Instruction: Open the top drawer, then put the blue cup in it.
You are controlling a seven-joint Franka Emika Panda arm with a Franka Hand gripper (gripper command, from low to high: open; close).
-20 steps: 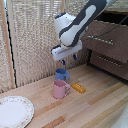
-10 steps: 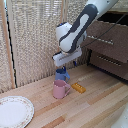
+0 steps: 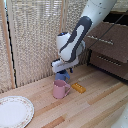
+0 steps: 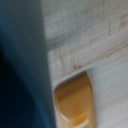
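Note:
The blue cup (image 3: 63, 76) stands on the wooden table just behind the pink mug (image 3: 60, 89), and the arm hides only its top. My gripper (image 3: 63, 70) is down on the cup's top; the exterior view shows one of its fingers. In the wrist view the blue cup (image 4: 20, 65) fills one side, blurred and very close, and no fingertip shows. The top drawer (image 3: 107, 36), dark brown with a silver bar handle, is at the exterior view's right, above a similar drawer front (image 3: 111, 60). Whether it stands open I cannot tell.
A small orange block (image 3: 78, 88) (image 4: 75, 102) lies on the table beside the pink mug. A white plate (image 3: 14, 111) sits at the exterior view's lower left. A slatted blind hangs behind the table. The chest bounds the right side.
The arm has come down over the last second, bringing the gripper from above the blue cup onto its top. The cup, pink mug and orange block have not moved.

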